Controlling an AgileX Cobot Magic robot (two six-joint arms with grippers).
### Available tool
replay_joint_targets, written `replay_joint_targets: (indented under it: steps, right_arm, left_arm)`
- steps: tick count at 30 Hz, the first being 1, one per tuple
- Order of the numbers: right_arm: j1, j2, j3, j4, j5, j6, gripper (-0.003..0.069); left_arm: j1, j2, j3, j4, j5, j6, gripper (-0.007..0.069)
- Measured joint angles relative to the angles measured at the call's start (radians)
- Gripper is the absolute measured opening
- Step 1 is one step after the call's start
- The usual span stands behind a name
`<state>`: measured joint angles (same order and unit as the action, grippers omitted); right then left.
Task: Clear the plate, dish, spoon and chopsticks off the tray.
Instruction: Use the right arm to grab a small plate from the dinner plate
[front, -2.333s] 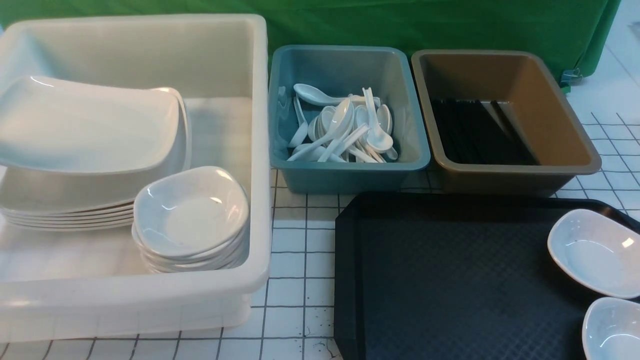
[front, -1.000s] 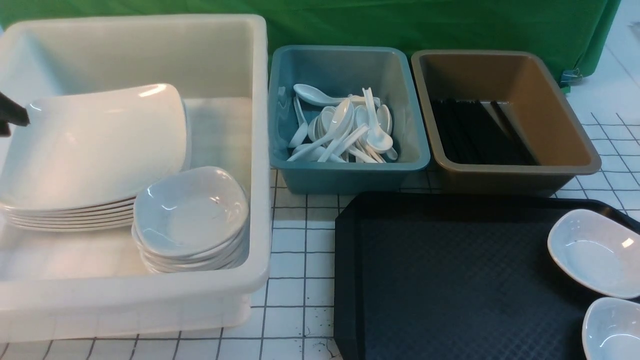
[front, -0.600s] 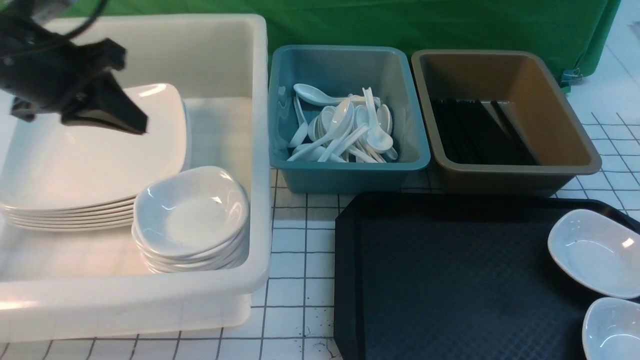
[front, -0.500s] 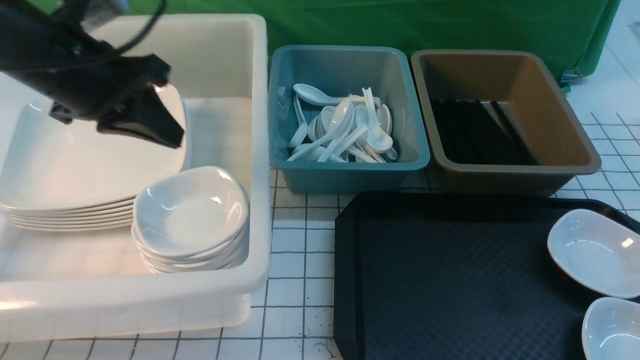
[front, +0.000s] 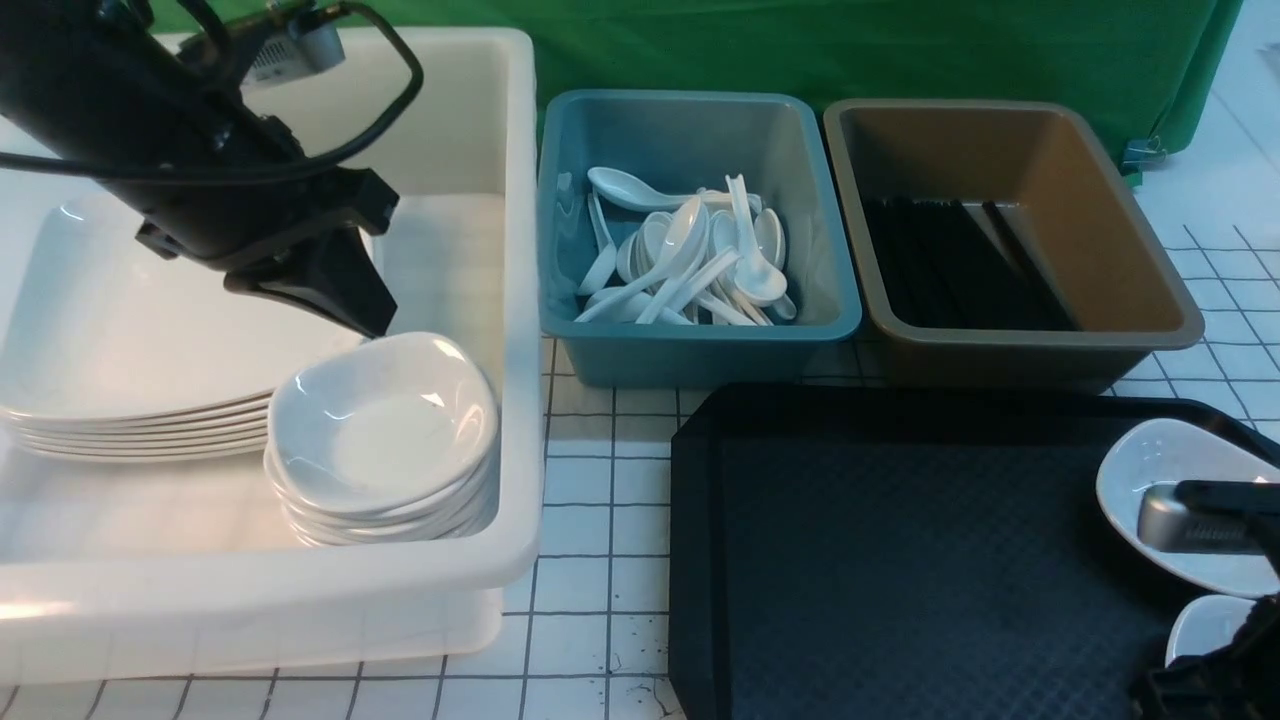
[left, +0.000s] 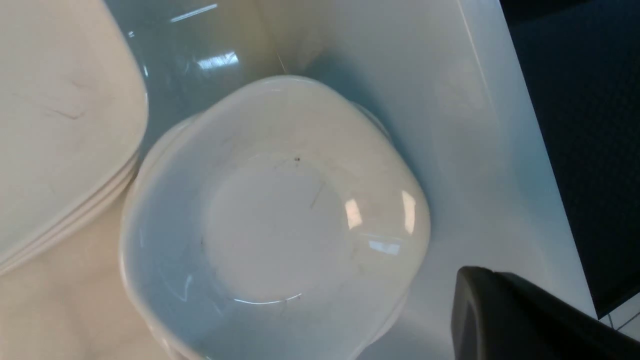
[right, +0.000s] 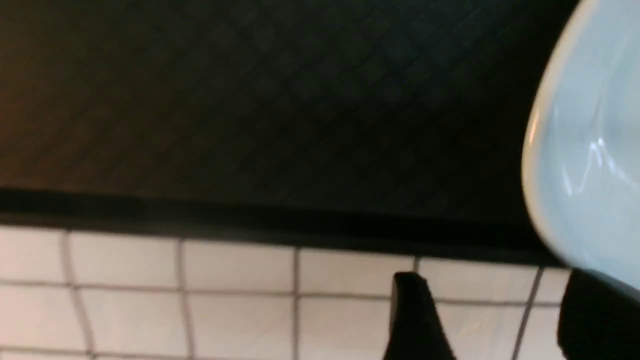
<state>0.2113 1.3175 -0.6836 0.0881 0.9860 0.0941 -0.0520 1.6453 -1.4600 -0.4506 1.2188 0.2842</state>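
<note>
Left hand (front: 368, 318) was pinched shut and carrying nothing, hanging over the white tub (front: 520, 420) at the upper left of the front view, its tip just above the stack of small dishes (front: 385, 430). The plate (front: 130, 320) lay flat on top of the plate pile (front: 130, 440) beside that stack. It was off the tray, so a closed, idle hand made sense there.

Across the middle, everything was sorted by kind. Spoons (front: 690, 260) were heaped in the teal tub (front: 700, 350) and black chopsticks (front: 950, 260) lay lengthwise in the brown tub (front: 1040, 350). Which spoon was the task's own, nobody could say.

The tray (front: 900, 560) on the gridded table (front: 600, 500) was bare except at the right edge of the frame, where the farther dish (front: 1150, 465) and the nearer dish (front: 1205, 625) sat. That's where the action was. The right hand (right: 492, 300) was in the lower right corner with its fingers open and nothing gripped, and the nearer dish showed partly hidden behind it in the front view. That looked like a line-up on the rim, jaws open to take the lip of the dish. In the blurred wrist view one finger sat right at the dish's edge, but whether it touched was not clear.
</note>
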Motion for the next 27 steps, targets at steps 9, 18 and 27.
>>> replay_joint_targets:
  steps: [9, 18, 27]
  right_arm:
    - [0.011, 0.245, -0.096, -0.140, -0.016, 0.070, 0.0402]
    - [0.176, 0.310, -0.104, -0.380, -0.016, 0.275, 0.0388]
    - [0.241, 0.311, -0.104, -0.399, -0.028, 0.284, 0.0172]
  left_arm:
    - [0.000, 0.000, 0.000, 0.002, -0.019, 0.000, -0.0001]
    - [0.000, 0.000, 0.000, 0.002, -0.042, 0.000, -0.0001]
    - [0.000, 0.000, 0.000, 0.002, -0.041, -0.002, -0.0001]
